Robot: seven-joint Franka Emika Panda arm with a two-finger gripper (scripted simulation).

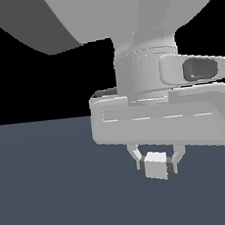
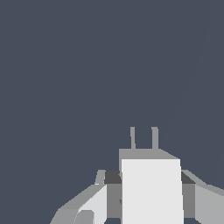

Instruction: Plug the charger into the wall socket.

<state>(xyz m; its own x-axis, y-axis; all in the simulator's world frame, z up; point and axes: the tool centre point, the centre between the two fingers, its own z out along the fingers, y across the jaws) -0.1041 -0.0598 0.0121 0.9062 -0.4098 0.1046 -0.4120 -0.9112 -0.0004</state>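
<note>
The charger (image 1: 156, 165) is a small off-white block held between the two fingers of my gripper (image 1: 157, 165), which is shut on it. In the exterior view it hangs under the large grey hand, a little above the dark blue-grey floor. The wrist view shows the charger (image 2: 151, 188) close up, with two thin grey prongs (image 2: 143, 138) sticking out of its far end. Dark finger pads (image 2: 112, 177) press against its sides. The wall socket is out of view in both frames.
The dark blue-grey floor (image 1: 49, 190) fills the lower half of the exterior view and all of the wrist view behind the charger. The arm's bulky grey hand and wrist (image 1: 159, 114) fill the exterior view's upper right.
</note>
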